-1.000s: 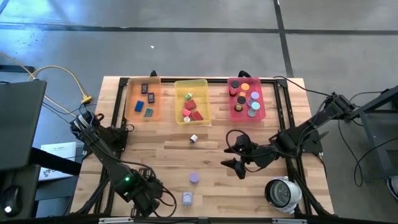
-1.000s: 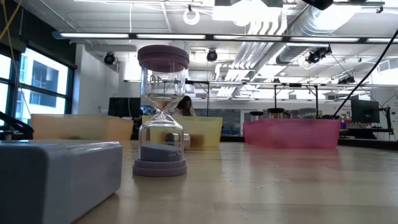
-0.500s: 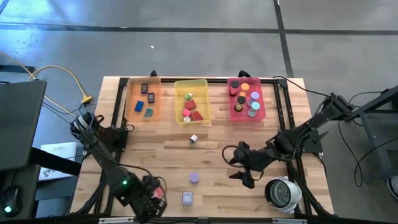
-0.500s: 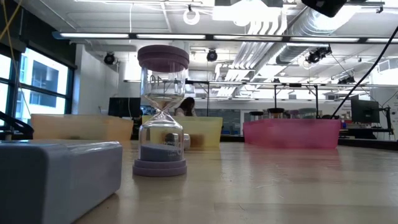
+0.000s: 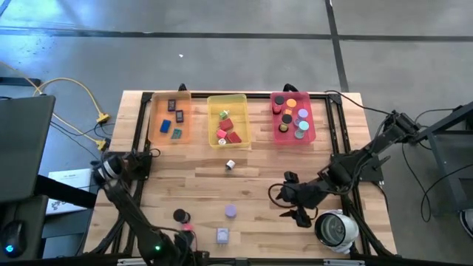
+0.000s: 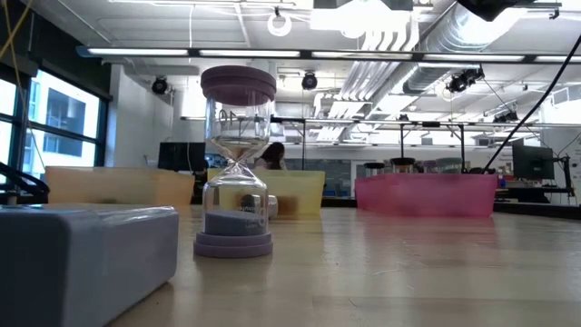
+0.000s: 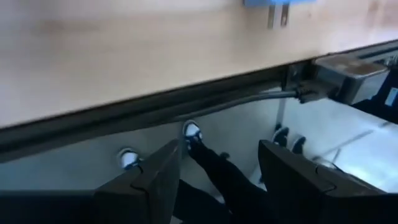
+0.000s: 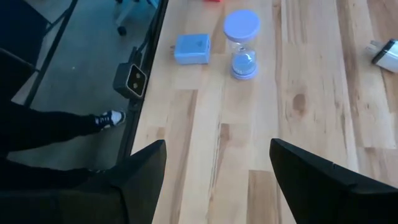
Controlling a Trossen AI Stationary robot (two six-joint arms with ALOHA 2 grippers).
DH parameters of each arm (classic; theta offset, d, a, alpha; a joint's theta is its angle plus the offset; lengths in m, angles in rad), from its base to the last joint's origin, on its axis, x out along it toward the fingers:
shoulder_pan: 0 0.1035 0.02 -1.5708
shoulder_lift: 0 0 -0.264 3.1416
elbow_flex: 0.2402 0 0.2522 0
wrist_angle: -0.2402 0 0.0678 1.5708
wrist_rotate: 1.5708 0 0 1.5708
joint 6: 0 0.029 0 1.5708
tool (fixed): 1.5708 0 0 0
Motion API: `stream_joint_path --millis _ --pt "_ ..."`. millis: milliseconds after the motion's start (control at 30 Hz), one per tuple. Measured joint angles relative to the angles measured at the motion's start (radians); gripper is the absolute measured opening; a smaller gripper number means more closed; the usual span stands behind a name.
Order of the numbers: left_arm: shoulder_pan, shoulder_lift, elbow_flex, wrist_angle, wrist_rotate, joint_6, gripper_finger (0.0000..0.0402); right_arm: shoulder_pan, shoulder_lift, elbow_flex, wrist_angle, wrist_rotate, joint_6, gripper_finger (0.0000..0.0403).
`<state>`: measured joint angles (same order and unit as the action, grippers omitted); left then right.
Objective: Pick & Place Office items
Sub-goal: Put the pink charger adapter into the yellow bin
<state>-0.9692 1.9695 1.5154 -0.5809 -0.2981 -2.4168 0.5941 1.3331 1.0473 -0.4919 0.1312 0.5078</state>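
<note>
The lavender-capped hourglass point(image 8: 242, 36) is seen standing upright, well ahead of the spread, empty fingers of the right gripper point(image 8: 217, 180). The left gripper point(image 7: 217, 180) is likewise held apart, empty.

My left arm folds down past the near edge of the desk point(image 5: 251, 185), its end effector point(image 7: 217, 180) hanging beyond that edge with fingers spread apart. My right arm reaches in from the desk's right side, bent low, its end effector point(image 5: 295, 209) over the desk's near right part, fingers wide apart.
</note>
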Motion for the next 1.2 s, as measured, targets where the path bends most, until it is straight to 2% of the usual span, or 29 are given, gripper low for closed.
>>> stream_joint_path --millis 167,467,600,700,800,967,1067,1200 --pt "-0.010 0.040 -0.001 0.151 0.026 0.000 0.0207 0.000 0.000 0.000 -0.001 -0.015 -0.008 0.0277" --pt "-0.023 0.035 0.000 0.166 0.098 -0.009 0.0207 0.000 0.000 0.000 -0.006 -0.028 -0.009 0.0277" --pt "-0.022 0.037 0.000 0.154 0.070 -0.001 0.0207 0.000 0.000 0.000 -0.006 -0.026 -0.012 0.0277" --pt "-0.006 0.037 0.000 0.127 0.043 0.098 0.0207 0.000 0.000 0.001 -0.005 -0.026 -0.015 0.0277" --pt "0.014 0.037 0.000 0.108 -0.019 0.134 0.0207 0.000 0.000 0.001 -0.006 -0.026 -0.011 0.0277" --pt "0.021 0.036 0.000 0.033 -0.280 0.092 0.0207 0.000 0.000 0.001 -0.006 -0.026 -0.011 0.0277" --pt "0.021 0.036 0.000 0.025 -0.334 0.107 0.0207 0.000 0.000 0.001 -0.006 -0.030 -0.010 0.0277" --pt "0.037 0.034 0.052 0.032 -0.369 0.242 0.0207 0.000 0.000 0.001 -0.006 -0.030 -0.009 0.0277"
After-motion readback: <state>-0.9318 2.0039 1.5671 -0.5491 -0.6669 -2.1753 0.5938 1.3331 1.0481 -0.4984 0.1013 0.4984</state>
